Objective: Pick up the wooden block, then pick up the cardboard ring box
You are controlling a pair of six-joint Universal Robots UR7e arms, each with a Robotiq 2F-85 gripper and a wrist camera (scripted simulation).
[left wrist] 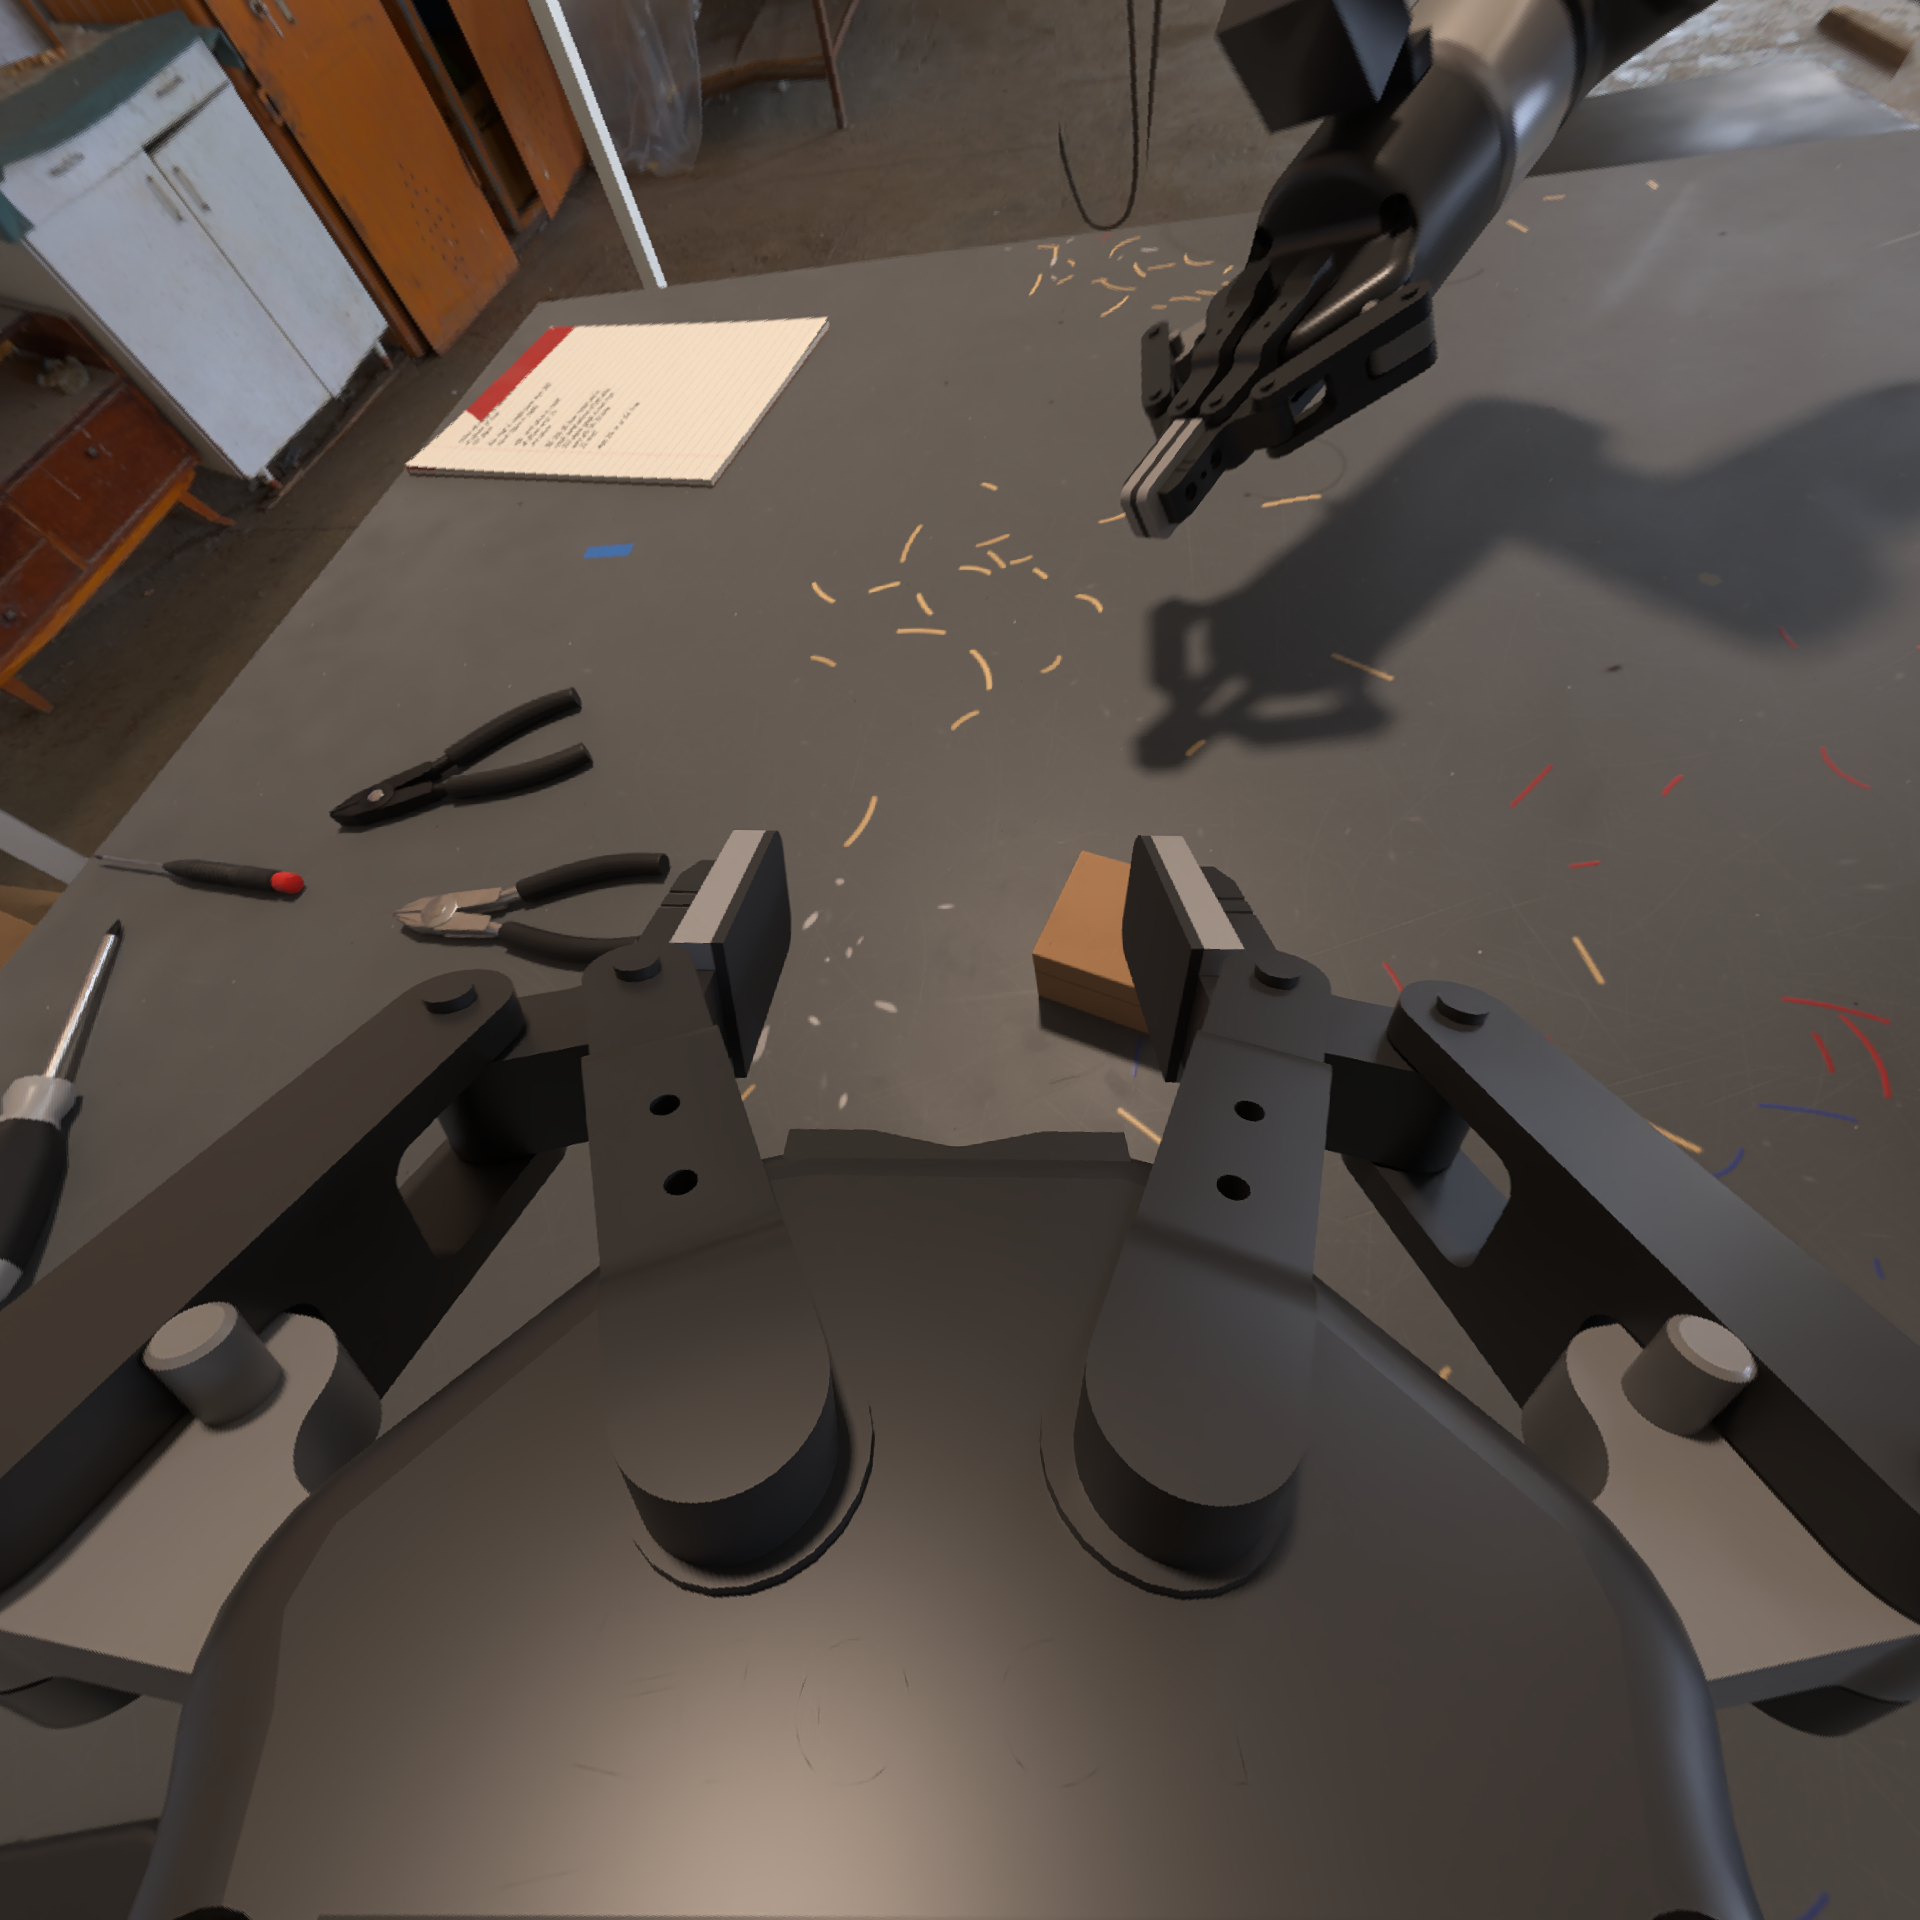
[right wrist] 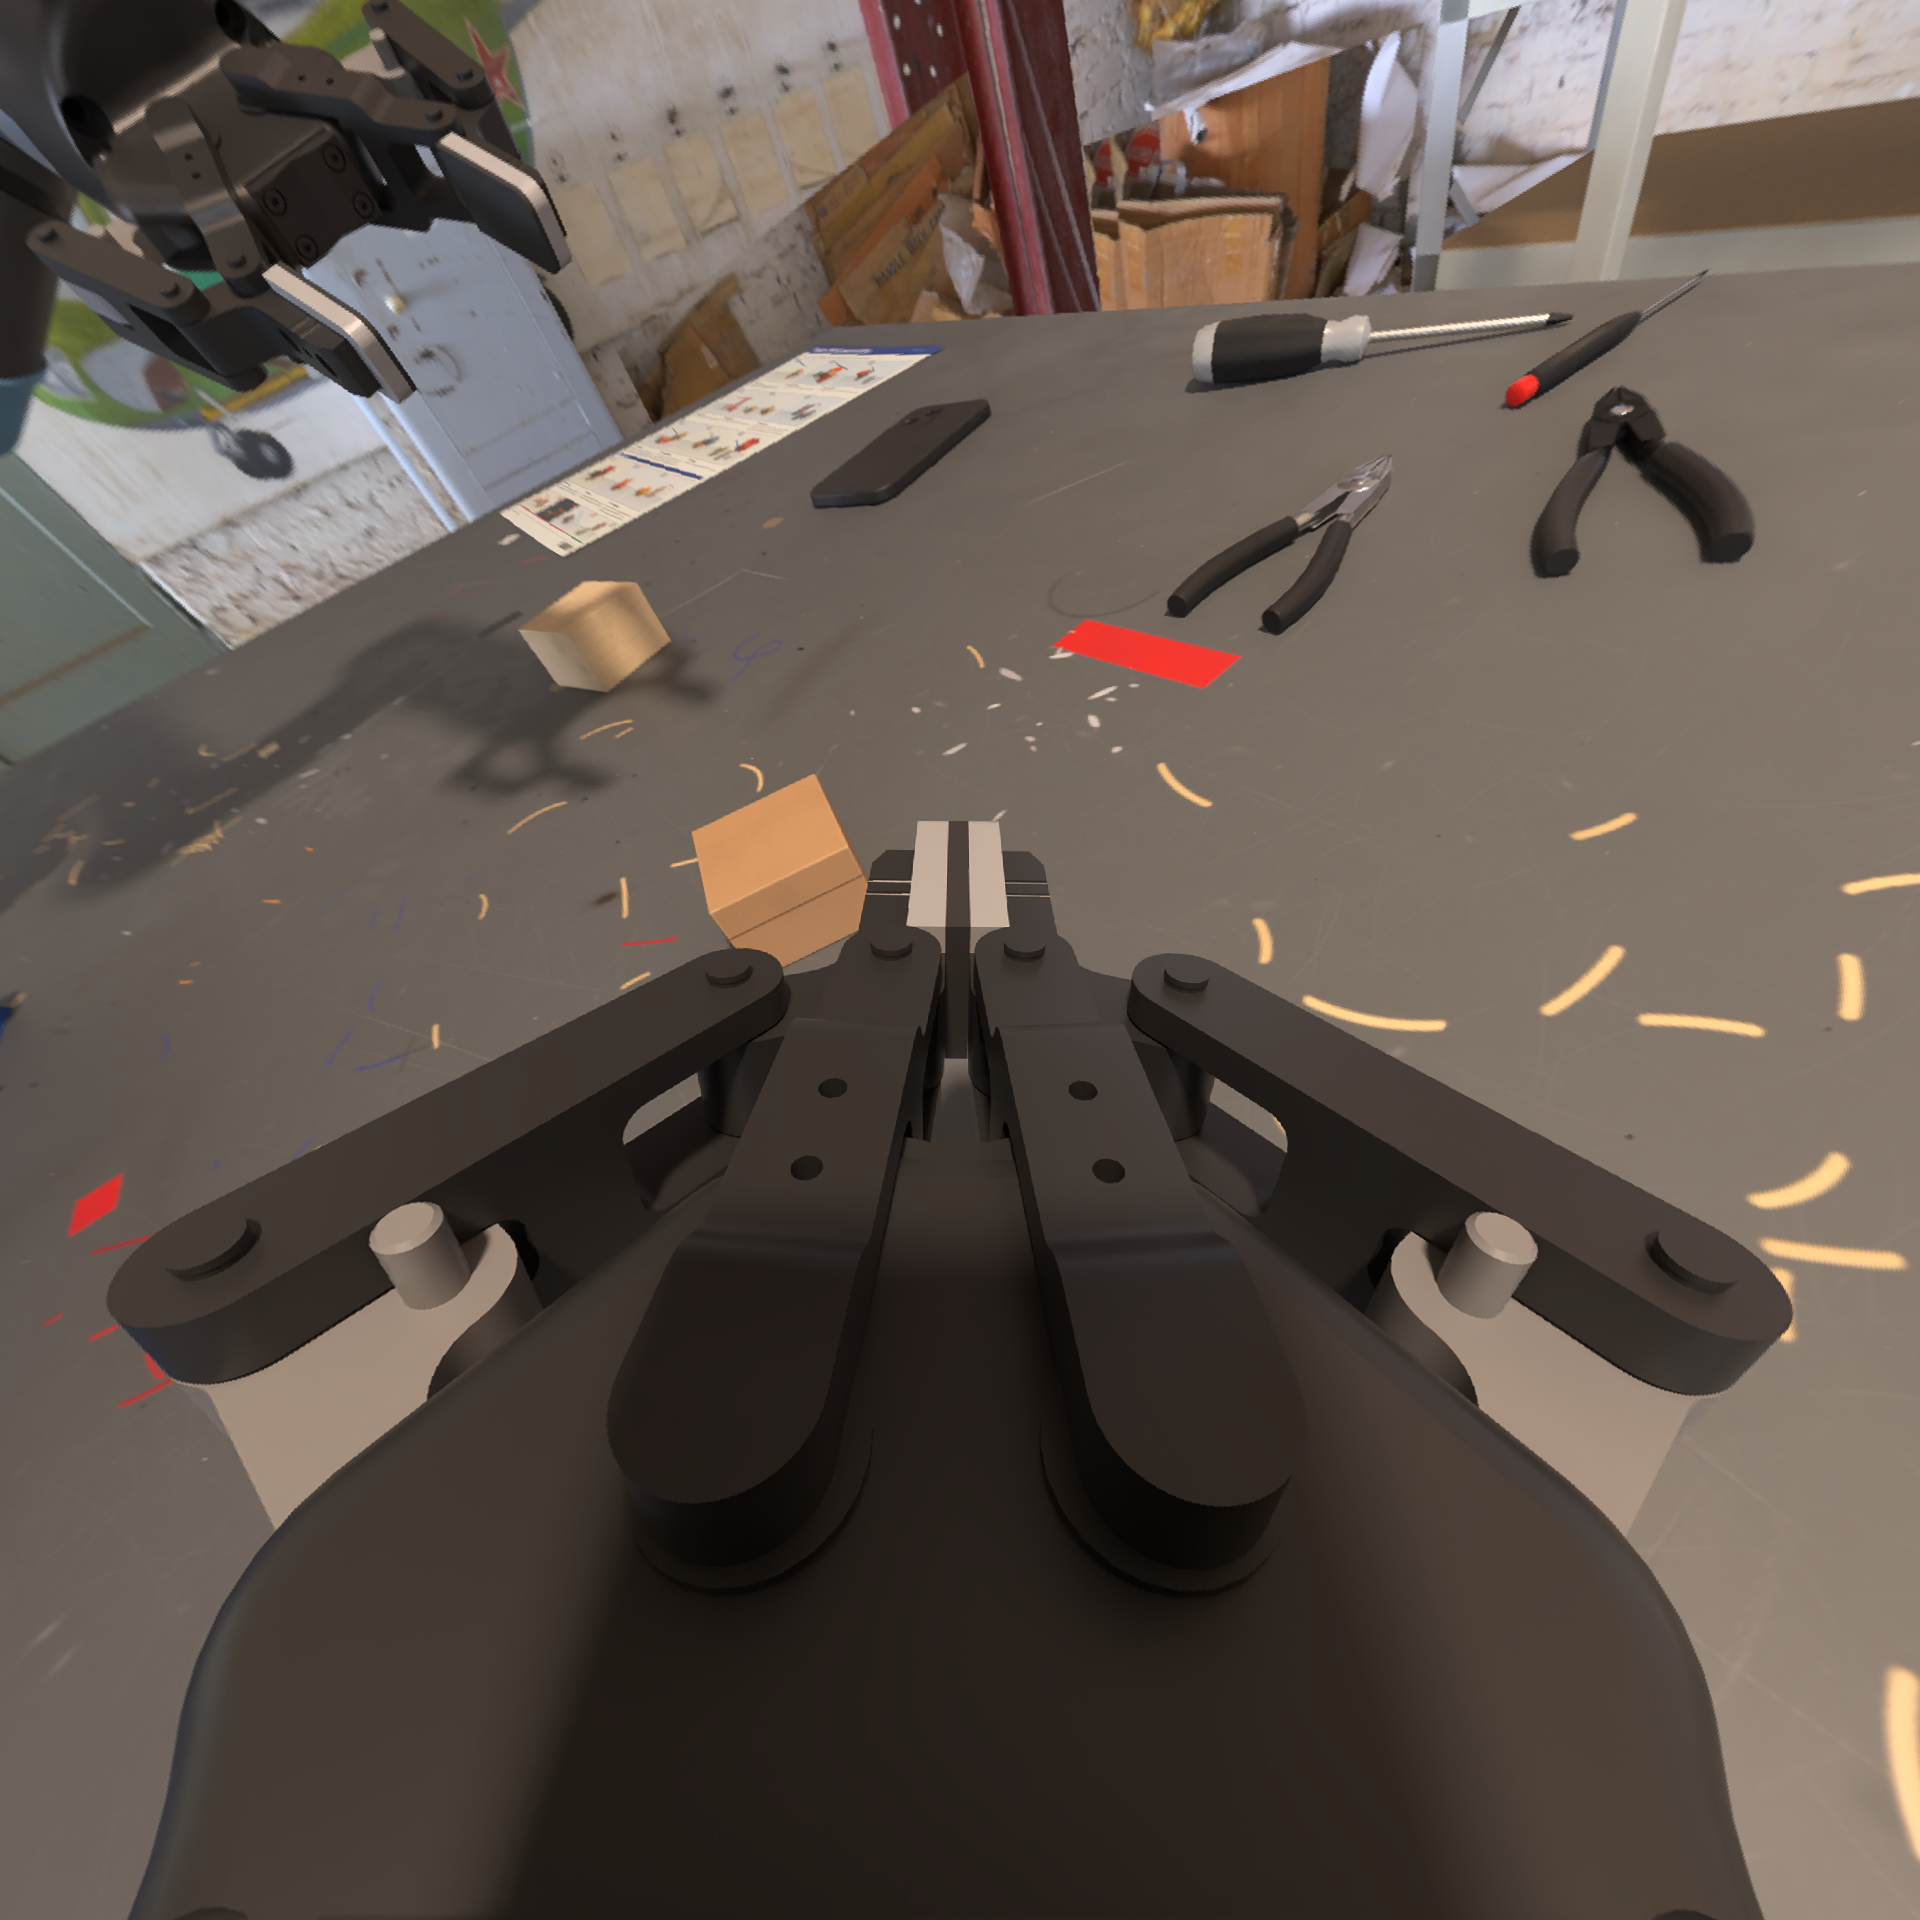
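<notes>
The cardboard ring box (right wrist: pixel 779 883), tan with a lid seam, sits on the grey table (right wrist: pixel 1351 790) just left of my right gripper (right wrist: pixel 958 873), which is shut and empty. The lighter wooden block (right wrist: pixel 594 634) lies farther back left, in the left arm's shadow. My left gripper (left wrist: pixel 961 925) is open and empty above the table. The ring box (left wrist: pixel 1081 935) shows partly behind its right finger. The wooden block is not seen in the left wrist view. The left gripper (right wrist: pixel 447 281) also hangs high at the upper left, and the right gripper (left wrist: pixel 1153 509) shows far right.
A lined notepad (left wrist: pixel 623 400), black pliers (left wrist: pixel 468 764), cutters (left wrist: pixel 520 909) and two screwdrivers (left wrist: pixel 208 873) (left wrist: pixel 52 1091) lie at the left. A dark phone (right wrist: pixel 902 452), a printed sheet (right wrist: pixel 717 442) and red tape (right wrist: pixel 1148 652) lie beyond the boxes. Shavings litter the table.
</notes>
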